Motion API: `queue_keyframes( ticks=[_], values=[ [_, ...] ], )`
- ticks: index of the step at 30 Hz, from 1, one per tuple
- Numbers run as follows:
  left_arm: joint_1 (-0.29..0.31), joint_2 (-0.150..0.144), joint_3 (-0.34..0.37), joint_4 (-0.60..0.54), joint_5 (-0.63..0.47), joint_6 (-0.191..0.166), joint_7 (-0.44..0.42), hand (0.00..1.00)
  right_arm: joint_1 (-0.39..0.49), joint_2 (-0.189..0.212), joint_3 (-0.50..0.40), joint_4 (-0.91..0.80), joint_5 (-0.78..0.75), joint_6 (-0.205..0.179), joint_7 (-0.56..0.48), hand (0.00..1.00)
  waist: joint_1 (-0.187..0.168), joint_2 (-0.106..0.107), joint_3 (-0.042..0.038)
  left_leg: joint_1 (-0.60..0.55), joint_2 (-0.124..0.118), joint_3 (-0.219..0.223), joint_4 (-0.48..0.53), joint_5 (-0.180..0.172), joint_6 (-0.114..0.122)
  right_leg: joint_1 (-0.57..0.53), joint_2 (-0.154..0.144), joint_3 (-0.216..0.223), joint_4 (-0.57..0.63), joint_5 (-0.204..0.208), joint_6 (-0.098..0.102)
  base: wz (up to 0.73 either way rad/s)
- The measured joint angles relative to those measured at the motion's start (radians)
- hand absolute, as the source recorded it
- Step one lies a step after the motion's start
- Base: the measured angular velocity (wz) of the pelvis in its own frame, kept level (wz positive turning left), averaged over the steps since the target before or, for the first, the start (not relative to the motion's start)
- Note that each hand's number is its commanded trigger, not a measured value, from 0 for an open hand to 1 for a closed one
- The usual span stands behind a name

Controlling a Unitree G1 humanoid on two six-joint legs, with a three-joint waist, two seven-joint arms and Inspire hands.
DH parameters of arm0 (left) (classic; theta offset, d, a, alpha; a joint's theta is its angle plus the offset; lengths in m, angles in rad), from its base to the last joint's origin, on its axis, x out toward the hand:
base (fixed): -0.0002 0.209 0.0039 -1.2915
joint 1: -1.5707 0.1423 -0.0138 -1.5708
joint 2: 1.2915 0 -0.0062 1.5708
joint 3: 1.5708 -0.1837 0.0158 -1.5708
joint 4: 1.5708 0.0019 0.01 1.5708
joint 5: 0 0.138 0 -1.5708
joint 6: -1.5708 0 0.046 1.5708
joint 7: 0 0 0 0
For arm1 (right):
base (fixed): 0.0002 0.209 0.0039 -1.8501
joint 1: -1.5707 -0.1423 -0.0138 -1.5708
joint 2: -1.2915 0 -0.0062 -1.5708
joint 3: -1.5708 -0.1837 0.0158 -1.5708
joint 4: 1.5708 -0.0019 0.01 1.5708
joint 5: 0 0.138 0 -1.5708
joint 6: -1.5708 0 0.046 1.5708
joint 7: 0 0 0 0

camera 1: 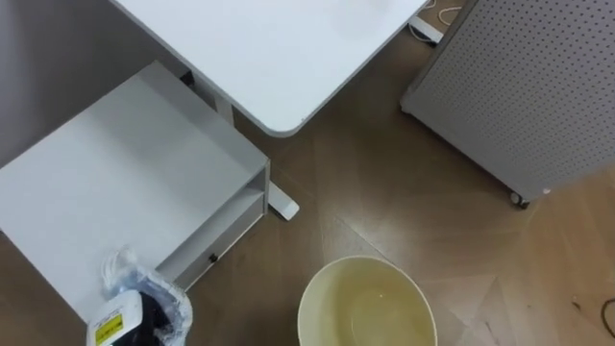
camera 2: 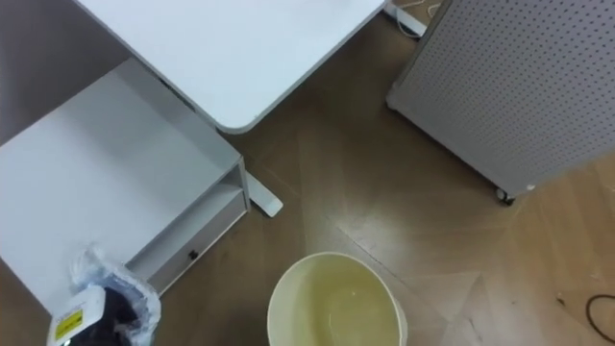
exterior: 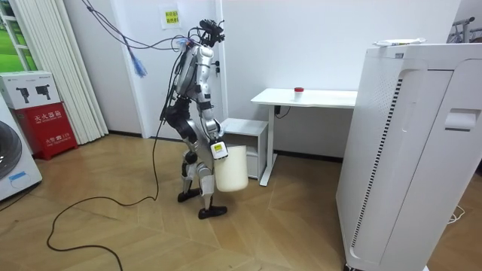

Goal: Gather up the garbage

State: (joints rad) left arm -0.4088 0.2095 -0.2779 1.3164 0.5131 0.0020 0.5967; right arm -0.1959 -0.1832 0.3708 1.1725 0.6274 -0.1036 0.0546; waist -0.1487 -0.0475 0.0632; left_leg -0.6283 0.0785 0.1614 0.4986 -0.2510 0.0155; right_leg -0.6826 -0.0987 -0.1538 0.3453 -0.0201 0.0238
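**Left eye view.** Left hand (camera 1: 159,322) sits at the lower left of the frame, over the front edge of the low white cabinet (camera 1: 115,163). Crumpled clear plastic (camera 1: 120,269) bunches round it, and I read this as the garbage. The fingers lie under the film, so you cannot tell whether they clamp it or it merely drapes. Cream bucket (camera 1: 367,259) is at bottom centre, mouth up and apart from the hand, with bare floor (camera 1: 384,192) between. The white tabletop (camera 1: 269,48) has its corner at upper centre.
- Risk 1: release here and the plastic lands on the cabinet or floor. Carry the hand toward frame centre, over the mouth, first.
- Risk 2: the film looks thin and light, so it may cling to the fingers or drift sideways as it falls.

**Right eye view.** Same layout. The bucket's near rim runs off the bottom edge.
- Risk 3: you line the hand up over a mouth you see only in part, so a drop could clip the rim.

**Room view.** The robot stands with knees bent beside the cabinet, the bucket off the floor in front of its thighs. A hand (exterior: 218,150) is at the bucket's upper rim. By the body I judge it the right one, but its fingers are too small to read.
- Risk 4: if that hold is loose, the bucket may tip as the other arm crosses.
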Motion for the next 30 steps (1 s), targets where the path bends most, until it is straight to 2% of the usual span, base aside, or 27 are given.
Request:
queue_keyframes(
  ticks=[2, 6, 11, 14, 16, 19, 23, 28, 30],
  values=[
    [-0.005, 0.000, 0.002, 0.000, 0.000, -0.001, 0.000, 1.00, 0.000, 0.000, 0.000, 0.000, -0.001, 0.000, -0.008, 1.00, 0.010, 0.000, 0.0008, 0.000, 0.002, 0.000, -0.002, 0.000, 0.000, 0.000, 0.000, -0.002, 0.000, 0.000, 0.000, 0.00],
    [-0.013, 0.001, 0.009, -0.002, -0.034, -0.019, 0.009, 1.00, -0.004, -0.005, 0.000, -0.002, -0.001, -0.004, -0.010, 1.00, 0.017, 0.006, 0.0079, -0.005, 0.002, -0.001, 0.001, 0.000, 0.000, -0.001, -0.002, -0.013, 0.002, 0.003, -0.004, 0.02],
    [-0.018, -0.013, 0.006, -0.035, -0.118, -0.080, 0.025, 1.00, -0.008, -0.001, 0.000, -0.001, -0.002, -0.015, -0.007, 1.00, 0.014, 0.007, 0.0098, -0.010, 0.000, 0.000, -0.002, 0.000, 0.000, -0.005, -0.004, -0.009, 0.002, 0.010, -0.003, 0.00],
    [-0.018, -0.040, -0.014, -0.084, -0.175, -0.129, 0.019, 1.00, -0.012, 0.015, 0.000, 0.002, -0.003, -0.043, -0.008, 1.00, 0.017, 0.009, 0.0111, -0.009, -0.001, 0.000, -0.004, 0.000, 0.000, -0.004, -0.005, -0.011, 0.003, 0.011, -0.004, 0.00],
    [-0.009, -0.069, -0.046, -0.123, -0.204, -0.170, -0.006, 1.00, -0.024, 0.023, 0.003, 0.002, -0.036, -0.058, -0.008, 1.00, 0.019, 0.011, 0.0132, -0.005, -0.002, 0.003, -0.007, 0.000, 0.000, -0.005, -0.004, -0.008, 0.005, 0.011, -0.004, -0.04],
    [0.010, -0.115, -0.101, -0.159, -0.227, -0.206, -0.057, 1.00, -0.027, 0.034, 0.038, 0.002, -0.043, -0.080, -0.003, 1.00, 0.022, 0.010, 0.0133, -0.002, -0.002, 0.008, -0.003, 0.000, 0.000, -0.007, -0.003, -0.001, 0.006, 0.011, -0.004, -0.05],
    [0.043, -0.164, -0.176, -0.160, -0.277, -0.228, -0.161, 1.00, -0.026, 0.060, 0.079, 0.002, -0.045, -0.082, 0.031, 1.00, 0.017, 0.005, 0.0130, 0.013, -0.002, 0.031, -0.004, 0.000, 0.000, -0.006, -0.002, 0.015, 0.007, 0.011, -0.003, -0.15],
    [0.044, -0.199, -0.221, -0.169, -0.308, -0.233, -0.258, 1.00, -0.026, 0.069, 0.088, 0.000, -0.045, -0.078, 0.071, 1.00, 0.014, -0.006, 0.0113, 0.013, -0.001, 0.033, 0.004, 0.000, 0.001, -0.004, -0.003, 0.016, 0.008, 0.012, -0.002, 0.00],
    [0.042, -0.204, -0.234, -0.175, -0.325, -0.233, -0.299, 1.00, -0.023, 0.069, 0.087, -0.008, -0.054, -0.072, 0.071, 1.00, 0.013, -0.012, 0.0106, 0.013, -0.002, 0.033, 0.006, 0.001, 0.002, -0.004, -0.003, 0.021, 0.009, 0.013, -0.001, 0.00]
  ],
)
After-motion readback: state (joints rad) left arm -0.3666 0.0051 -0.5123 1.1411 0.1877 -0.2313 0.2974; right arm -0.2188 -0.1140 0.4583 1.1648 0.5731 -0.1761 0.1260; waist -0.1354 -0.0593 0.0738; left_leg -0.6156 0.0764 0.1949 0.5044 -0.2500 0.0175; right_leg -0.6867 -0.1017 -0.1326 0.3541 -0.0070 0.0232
